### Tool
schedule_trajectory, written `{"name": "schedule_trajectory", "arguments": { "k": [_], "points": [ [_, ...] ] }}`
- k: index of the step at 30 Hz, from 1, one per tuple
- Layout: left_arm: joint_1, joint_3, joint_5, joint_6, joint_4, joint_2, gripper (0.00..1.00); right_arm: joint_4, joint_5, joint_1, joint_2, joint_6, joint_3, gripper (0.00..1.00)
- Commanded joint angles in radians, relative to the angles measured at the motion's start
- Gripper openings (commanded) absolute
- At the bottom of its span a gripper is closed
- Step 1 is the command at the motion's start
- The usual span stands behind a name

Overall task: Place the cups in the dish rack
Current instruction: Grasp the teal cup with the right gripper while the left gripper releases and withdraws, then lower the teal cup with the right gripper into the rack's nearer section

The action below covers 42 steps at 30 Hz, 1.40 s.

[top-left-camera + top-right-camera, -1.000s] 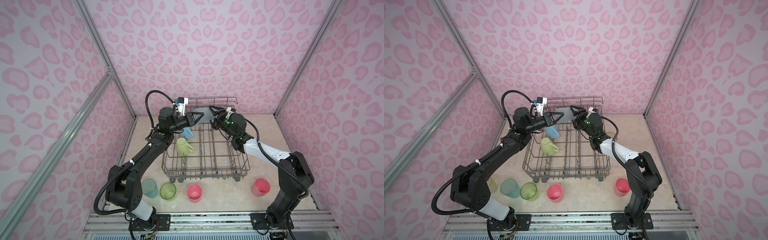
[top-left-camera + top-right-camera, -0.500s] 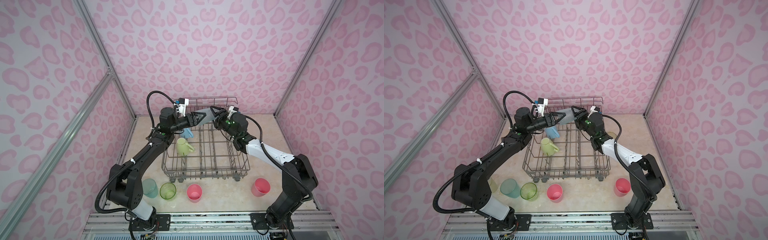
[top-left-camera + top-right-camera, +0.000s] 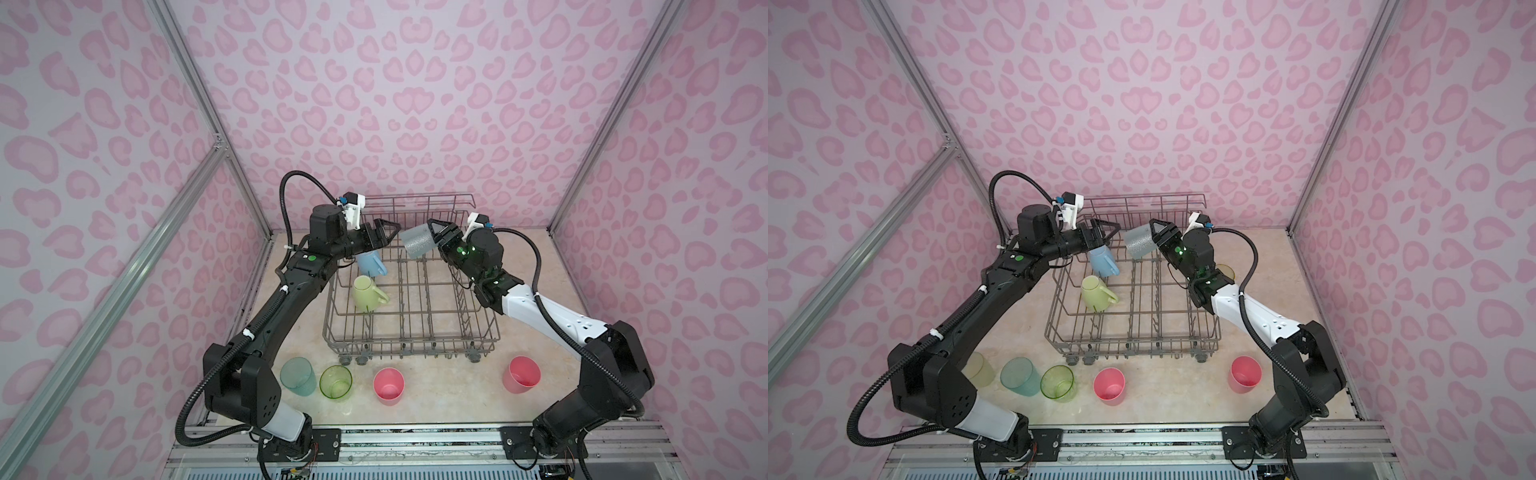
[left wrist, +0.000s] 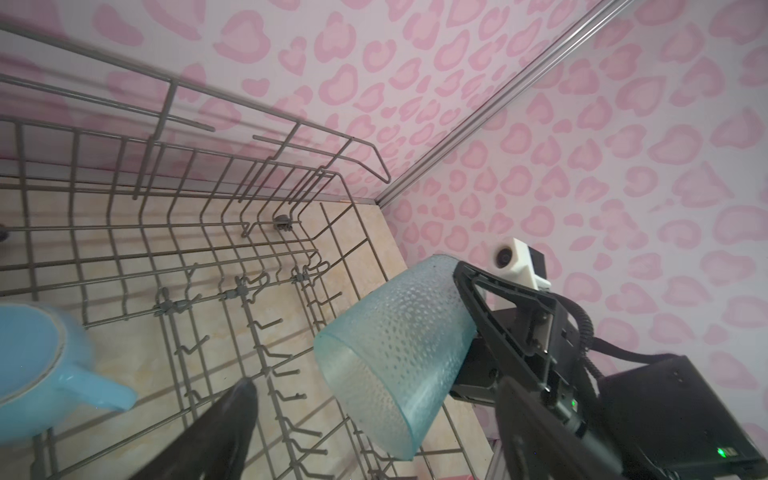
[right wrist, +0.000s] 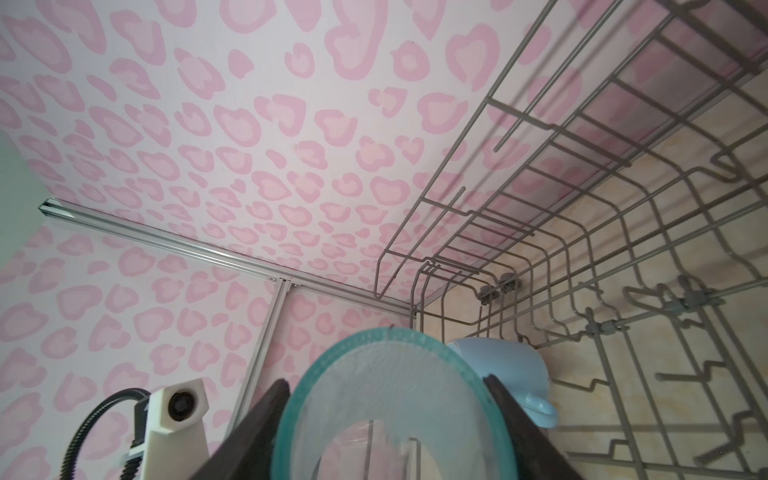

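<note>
**Desk:** Where's the teal cup right now?

**Me:** I've got the teal cup (image 3: 417, 244) in my right gripper (image 3: 430, 239), one finger on each side of it. It's tilted with its mouth toward the left of the frame, in the air over the back of the dish rack (image 3: 409, 347), just above centre in both top views.

**Desk:** And your left?

**Me:** The left gripper (image 3: 386, 230) has its jaws spread wide with nothing between them. Its tips are just beside the cup's mouth (not touching, as far as I can see).

**Desk:** Anything loaded?

**Me:** There are two in the rack's left part, the light-blue mug (image 3: 371, 264) toward the back and the pale-yellow mug (image 3: 365, 293) below it. Along the lower part of the frame, upright on the table, stand another teal tumbler (image 3: 297, 376), a green cup (image 3: 336, 382) and two pink tumblers (image 3: 388, 386) (image 3: 521, 374).
</note>
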Motion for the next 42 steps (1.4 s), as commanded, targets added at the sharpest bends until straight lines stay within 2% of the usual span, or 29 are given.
{"name": "schedule_trajectory", "arguments": {
  "k": [1,5,11,18,22,26,32,42],
  "points": [
    [0.01,0.048,-0.126,0.085,-0.23,-0.017,0.99,-0.024,0.063,0.025,-0.027,-0.17,-0.018,0.5],
    [0.047,0.11,-0.227,0.126,-0.409,-0.017,0.98,-0.085,0.155,0.104,-0.079,-0.394,-0.029,0.51],
    [0.125,0.108,-0.427,0.119,-0.531,-0.038,0.98,-0.033,0.191,0.22,-0.116,-0.653,-0.086,0.51],
    [0.23,0.048,-0.45,0.132,-0.527,-0.052,0.97,-0.051,0.184,0.378,-0.078,-0.961,-0.064,0.51],
    [0.281,0.026,-0.373,0.121,-0.491,-0.051,0.98,-0.068,0.175,0.449,-0.041,-1.099,-0.05,0.51],
    [0.327,-0.001,-0.303,0.106,-0.456,-0.051,0.98,-0.06,0.153,0.48,-0.001,-1.156,-0.053,0.51],
    [0.369,-0.015,-0.273,0.103,-0.439,-0.045,0.98,-0.02,0.063,0.486,0.055,-1.189,-0.061,0.53],
    [0.385,-0.025,-0.238,0.091,-0.425,-0.03,0.98,0.016,-0.035,0.487,0.11,-1.215,-0.068,0.55]
  ]
}}
